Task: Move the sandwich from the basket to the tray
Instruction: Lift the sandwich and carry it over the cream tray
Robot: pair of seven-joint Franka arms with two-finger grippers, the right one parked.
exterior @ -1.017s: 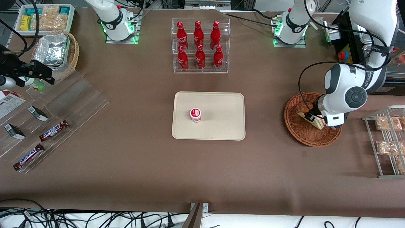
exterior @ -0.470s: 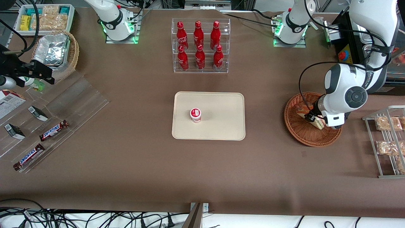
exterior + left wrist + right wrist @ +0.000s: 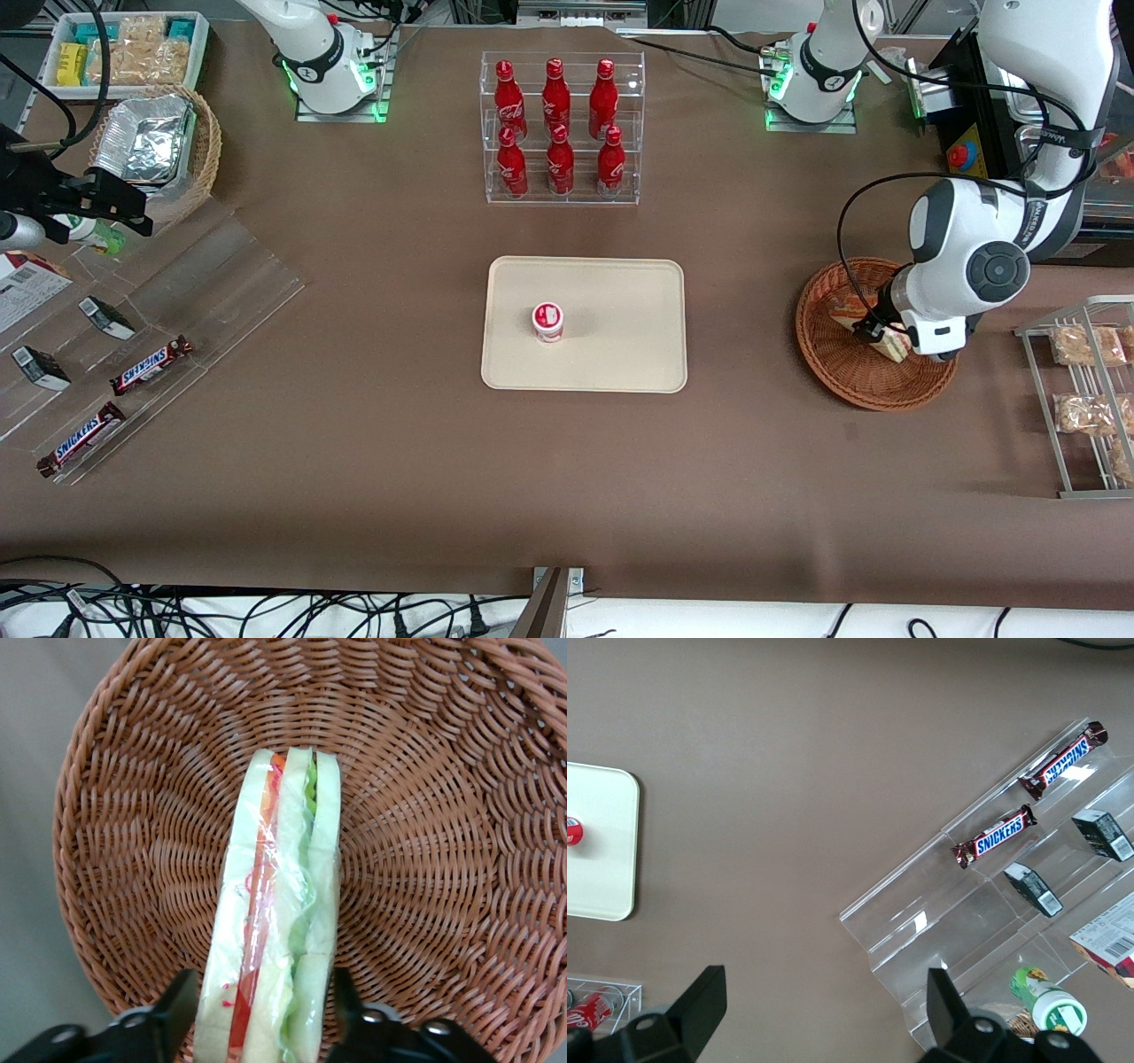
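Observation:
The sandwich point(image 3: 279, 904) stands on its edge in the reddish-brown wicker basket point(image 3: 425, 815), its red, green and yellow filling facing the wrist camera. In the front view the basket point(image 3: 842, 372) sits toward the working arm's end of the table, with the sandwich point(image 3: 890, 346) partly hidden under the arm. My left gripper point(image 3: 266, 1010) is down in the basket point(image 3: 877, 338), one finger point(image 3: 177, 1001) pressed on each bread face, shut on the sandwich. The cream-beige tray point(image 3: 620, 292) lies at the table's middle.
A small red-and-white cup point(image 3: 547, 321) stands on the tray. A clear rack of red bottles point(image 3: 561, 128) is farther from the front camera than the tray. A wire rack of snack bags point(image 3: 1085, 390) stands beside the basket. Snickers bars point(image 3: 151, 365) lie toward the parked arm's end.
The fingers have closed onto the sandwich. The sandwich has turned from lying flatter in the basket to standing on edge, and the wrist has shifted slightly.

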